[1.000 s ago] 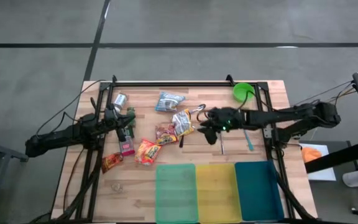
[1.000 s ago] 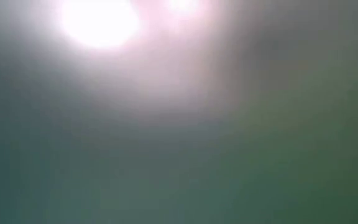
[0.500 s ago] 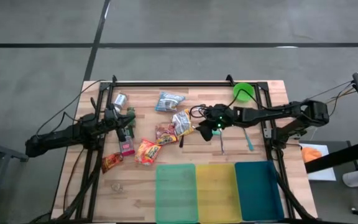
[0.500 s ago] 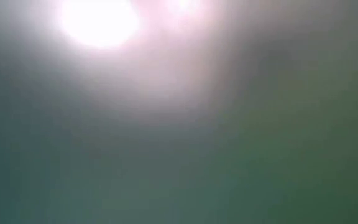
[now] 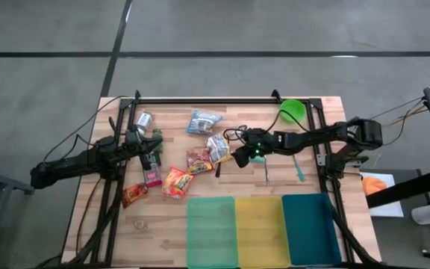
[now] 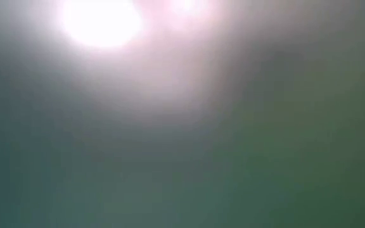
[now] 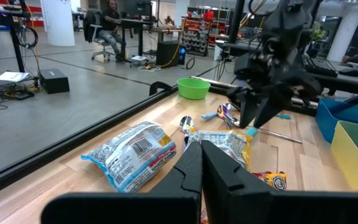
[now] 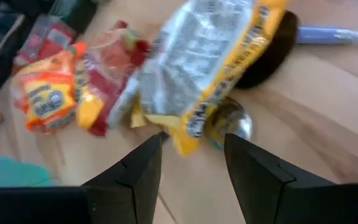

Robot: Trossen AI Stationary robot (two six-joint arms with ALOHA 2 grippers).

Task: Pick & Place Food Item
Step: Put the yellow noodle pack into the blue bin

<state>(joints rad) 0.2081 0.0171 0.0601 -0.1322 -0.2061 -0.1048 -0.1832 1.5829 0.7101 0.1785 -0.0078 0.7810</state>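
Table (image 5: 312,119): wooden, snack packets scattered.
Right gripper (image 8: 190,163): open, over silver-yellow packet (image 8: 210,56).
Left gripper (image 7: 201,163): closed, empty.

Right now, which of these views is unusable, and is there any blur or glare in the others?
Low view: washed out, only a bright glare patch over grey-green haze, nothing recognisable. Right wrist view: motion-blurred, the silver-and-yellow snack bag smeared. Left wrist view: sharp on the blue-and-white bag. High view: evenly lit, clear across the table.
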